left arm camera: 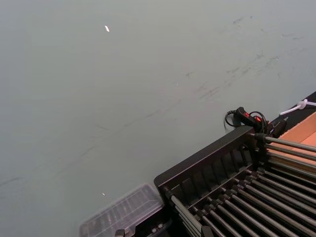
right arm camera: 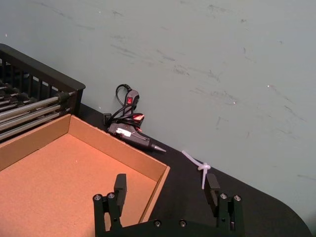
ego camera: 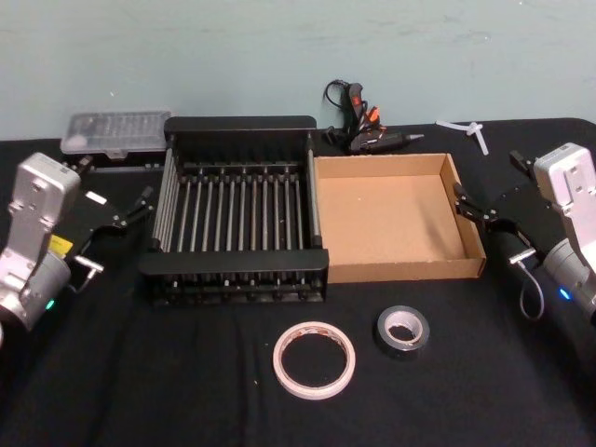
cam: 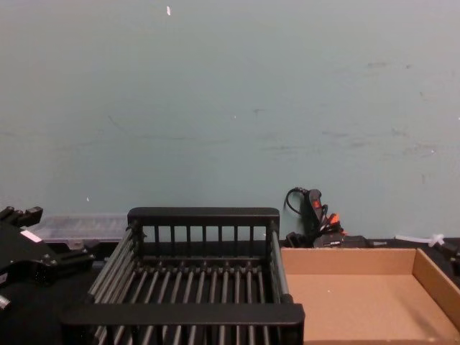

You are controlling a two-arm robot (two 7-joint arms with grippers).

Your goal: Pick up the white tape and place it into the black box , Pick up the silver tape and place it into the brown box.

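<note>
Two boxes: the black box (ego camera: 237,216) and the brown box (ego camera: 396,219) stand side by side at mid-worktop, walls touching, the black one toward the robot's left.
Black box contents: only its barred floor shows inside.
Brown box contents: a plain flat cardboard floor with nothing lying on it.
White tape: the white tape (ego camera: 314,359) lies flat on the black worktop (ego camera: 140,382), in front of the black box's near right corner, apart from it.
Silver tape: the silver tape (ego camera: 402,330) lies flat just to the right of the white tape, in front of the brown box's near wall, touching neither.
Behind the boxes: a glue gun (ego camera: 365,130) with a coiled cord sits by the wall (ego camera: 279,47) behind the seam between the boxes; a clear plastic case (ego camera: 116,135) rests behind the black box's far left corner; a white cable tie (ego camera: 470,130) lies behind the brown box's far right corner.
Left gripper: the left gripper (ego camera: 130,212) hangs just beside the black box's left wall, fingers parted, holding nothing.
Right gripper: the right gripper (ego camera: 480,212) hangs at the brown box's right wall, fingers spread wide and empty, as the right wrist view shows.
Way to the tapes: nothing lies between either tape and the boxes.
</note>
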